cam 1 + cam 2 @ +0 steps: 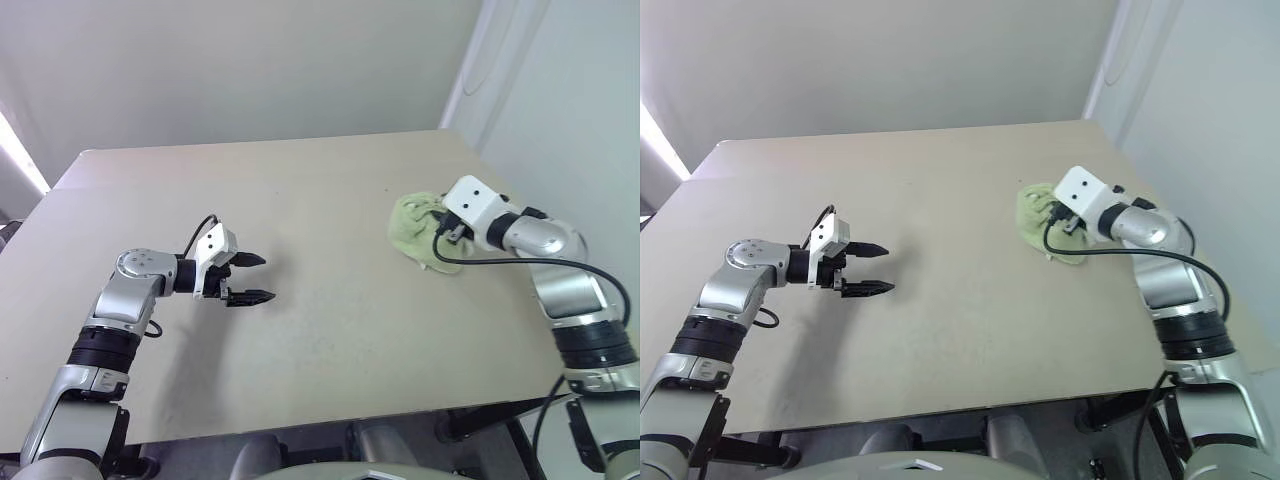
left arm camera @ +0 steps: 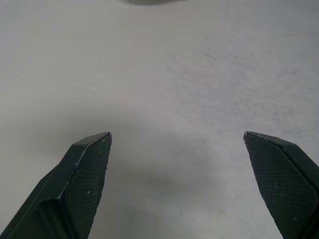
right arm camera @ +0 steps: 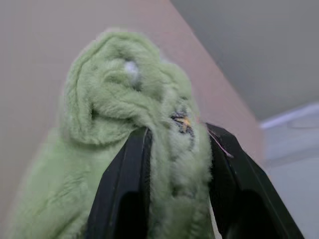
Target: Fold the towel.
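We are seeing the towel (image 3: 134,129) bunched near the right edge of the beige table (image 1: 320,200), pinched between the two black fingers of the right gripper (image 3: 177,149), whose arm is reaching forward and angling slightly down. The left gripper (image 1: 252,278) is hovering over the bare tabletop, pointing right with jaws spread wide and holding nothing. Pale walls are standing behind the table.

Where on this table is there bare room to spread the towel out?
Bare table runs between the open left end effector and the bunched towel, and on toward the far edge. The only crowded spot is the right side, where the right end effector grips the towel.
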Available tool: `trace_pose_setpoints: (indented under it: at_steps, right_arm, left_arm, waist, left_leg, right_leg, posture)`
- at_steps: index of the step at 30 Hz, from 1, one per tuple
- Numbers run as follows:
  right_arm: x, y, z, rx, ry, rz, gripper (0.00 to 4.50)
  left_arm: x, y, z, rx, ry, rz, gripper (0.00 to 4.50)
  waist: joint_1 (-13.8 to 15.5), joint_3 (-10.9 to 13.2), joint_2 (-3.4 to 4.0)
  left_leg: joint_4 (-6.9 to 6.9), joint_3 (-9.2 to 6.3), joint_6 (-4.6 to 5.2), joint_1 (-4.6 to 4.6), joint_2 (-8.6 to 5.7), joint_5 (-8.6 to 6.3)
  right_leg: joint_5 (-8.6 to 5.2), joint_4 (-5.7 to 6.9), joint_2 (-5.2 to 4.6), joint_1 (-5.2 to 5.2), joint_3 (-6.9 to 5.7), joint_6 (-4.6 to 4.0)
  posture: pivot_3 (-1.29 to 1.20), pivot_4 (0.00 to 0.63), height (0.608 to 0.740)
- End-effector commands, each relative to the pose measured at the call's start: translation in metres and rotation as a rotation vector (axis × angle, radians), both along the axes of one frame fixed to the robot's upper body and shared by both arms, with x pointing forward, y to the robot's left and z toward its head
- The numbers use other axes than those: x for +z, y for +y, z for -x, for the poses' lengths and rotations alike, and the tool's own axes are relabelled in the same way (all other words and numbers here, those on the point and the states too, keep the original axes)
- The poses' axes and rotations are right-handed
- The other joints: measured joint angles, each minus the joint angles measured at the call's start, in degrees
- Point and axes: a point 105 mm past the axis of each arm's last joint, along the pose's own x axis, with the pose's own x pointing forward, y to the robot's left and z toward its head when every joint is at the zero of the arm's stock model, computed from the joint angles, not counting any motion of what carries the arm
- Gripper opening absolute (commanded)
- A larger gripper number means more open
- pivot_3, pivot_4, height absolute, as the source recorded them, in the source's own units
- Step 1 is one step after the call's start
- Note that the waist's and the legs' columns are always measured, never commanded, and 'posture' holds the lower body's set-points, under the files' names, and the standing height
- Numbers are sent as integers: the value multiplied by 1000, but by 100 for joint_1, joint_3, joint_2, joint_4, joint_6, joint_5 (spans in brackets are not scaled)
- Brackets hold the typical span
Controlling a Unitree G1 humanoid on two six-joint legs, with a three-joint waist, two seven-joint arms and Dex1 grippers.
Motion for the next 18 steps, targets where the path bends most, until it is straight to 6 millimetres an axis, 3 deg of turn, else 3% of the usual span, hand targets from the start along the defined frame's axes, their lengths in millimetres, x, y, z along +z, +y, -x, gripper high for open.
trace_pose_setpoints:
  at_steps: [1,10,14,18]
  right_arm:
    - [6,14,2,74,-11,-4,1228]
    - [-34,68,41,257,192,-134,1227]
    - [-42,75,50,270,231,-129,1227]
    - [-40,70,44,203,243,-208,1227]
  left_arm:
    - [12,3,-4,5,-53,9,4500]
    - [11,7,-2,14,-50,2,4500]
    - [12,7,-3,16,-52,0,4500]
    - [12,7,-3,13,-54,-1,4500]
  waist:
    - [-32,1,1]
    - [-2,2,3]
    - [5,1,2]
    - [4,1,2]
  left_leg:
    - [0,1,0,2,1,0]
    - [4,0,0,2,1,0]
    - [4,0,0,2,0,0]
    - [4,-1,0,4,1,0]
  right_leg:
    - [0,1,2,0,2,0]
    - [1,9,3,-1,3,0]
    - [1,6,1,0,3,0]
    - [1,9,2,0,1,0]
  posture:
    - [0,0,712]
    - [0,0,712]
    - [0,0,712]
    - [0,0,712]
